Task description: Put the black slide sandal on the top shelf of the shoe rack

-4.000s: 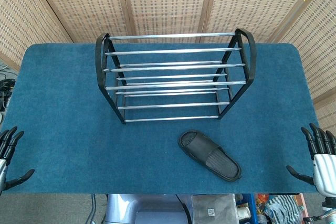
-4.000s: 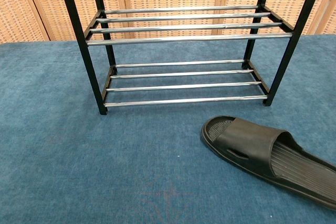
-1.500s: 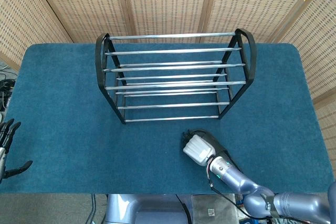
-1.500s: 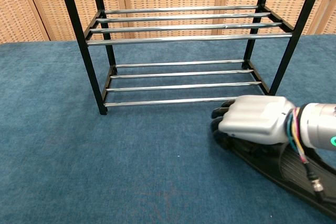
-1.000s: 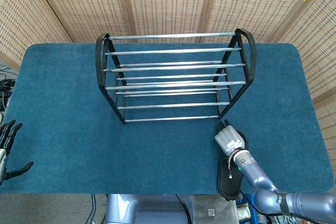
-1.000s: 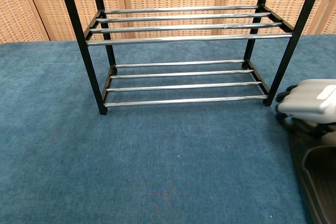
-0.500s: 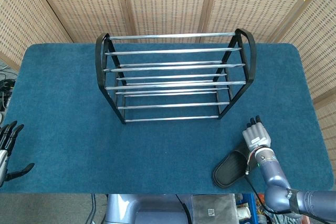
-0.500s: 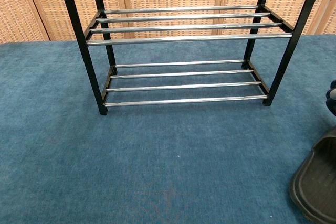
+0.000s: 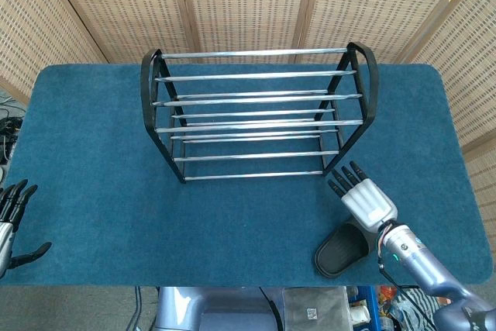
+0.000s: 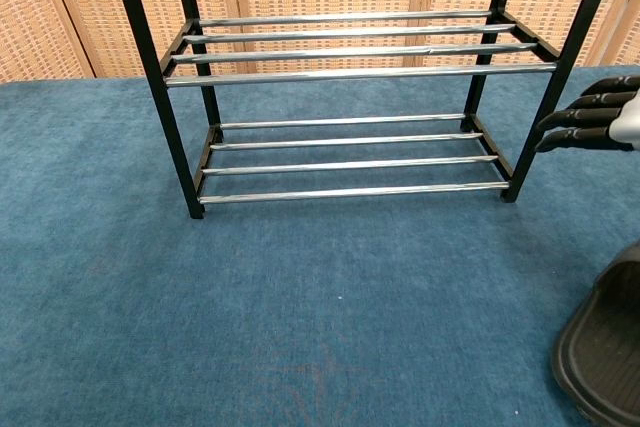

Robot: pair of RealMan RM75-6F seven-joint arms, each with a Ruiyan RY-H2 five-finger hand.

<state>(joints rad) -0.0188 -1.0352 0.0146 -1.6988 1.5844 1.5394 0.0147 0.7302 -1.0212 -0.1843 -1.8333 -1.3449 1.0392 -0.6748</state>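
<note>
Rack (image 9: pixel 256 110) stands bare on the surface (image 9: pixel 93 153), nothing on its shelves. Sandal (image 9: pixel 341 249) lies at the front edge, just under the right hand (image 9: pixel 364 198), which hovers released, fingers (image 10: pixel 590 117) spread. Only the head view shows the left hand (image 9: pixel 12 222), spread wide at far left.

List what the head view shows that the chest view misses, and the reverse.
Head view only: the left hand at the table's near left edge, the rack's top shelf, and the whole right hand above the sandal. Chest view only: the rack's feet on the table, seen side-on. Both: the rack's lower shelves, the sandal's end, the right hand's fingers.
</note>
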